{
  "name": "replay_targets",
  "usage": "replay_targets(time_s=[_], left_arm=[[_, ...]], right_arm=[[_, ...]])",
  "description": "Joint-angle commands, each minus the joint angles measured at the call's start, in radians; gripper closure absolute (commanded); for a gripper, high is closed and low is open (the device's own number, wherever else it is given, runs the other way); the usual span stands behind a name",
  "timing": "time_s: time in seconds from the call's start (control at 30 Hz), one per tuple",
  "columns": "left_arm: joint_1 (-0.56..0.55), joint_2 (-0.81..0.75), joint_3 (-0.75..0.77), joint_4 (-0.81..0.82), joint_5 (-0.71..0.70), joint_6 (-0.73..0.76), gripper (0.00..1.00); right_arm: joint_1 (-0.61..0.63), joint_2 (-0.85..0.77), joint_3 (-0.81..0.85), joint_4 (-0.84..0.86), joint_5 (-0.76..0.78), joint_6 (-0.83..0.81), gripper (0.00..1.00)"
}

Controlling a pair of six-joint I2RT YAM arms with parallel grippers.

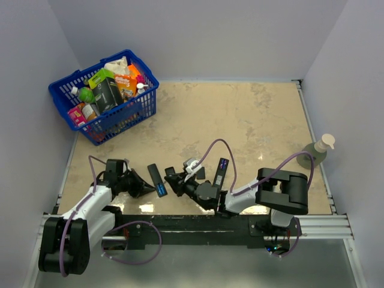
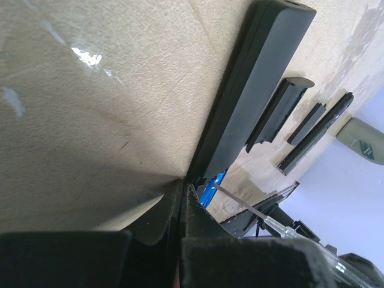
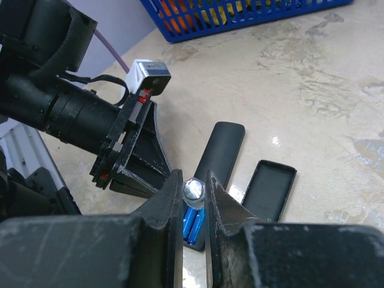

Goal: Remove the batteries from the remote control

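Observation:
A black remote [image 1: 156,177] lies face down with its battery bay open. Two bright blue batteries [image 1: 161,191] sit in the bay at its near end. They also show in the right wrist view [image 3: 193,223] and in the left wrist view [image 2: 211,185]. My left gripper [image 1: 143,187] is shut and empty, its tips [image 2: 185,187] against the remote's left side [image 2: 258,90] by the bay. My right gripper [image 1: 170,179] is shut on a clear-handled screwdriver [image 3: 194,189]. The screwdriver's shaft [image 2: 252,207] points down at the batteries. The remote's loose cover [image 3: 269,190] lies beside it.
A second black remote [image 1: 221,173] lies to the right, and a small flat black piece [image 1: 198,173] lies between the two remotes. A blue basket [image 1: 131,114] of groceries stands at the back left. A green soap dispenser [image 1: 317,151] stands at the right edge.

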Motion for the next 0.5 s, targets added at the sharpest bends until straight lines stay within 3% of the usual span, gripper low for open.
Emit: replay_targets(time_s=[0.0,0.47], left_arm=[[-0.024,0.019,-0.050,0.017,-0.058,-0.016,1.00],[-0.035,0.030,-0.049,0.019,-0.079,-0.011,1.00]], right_arm=[[-0.005,0.066,-0.072,-0.182,-0.205,0.128,1.00],[-0.051,0.075,-0.112,-0.111,-0.240,0.184,1.00]])
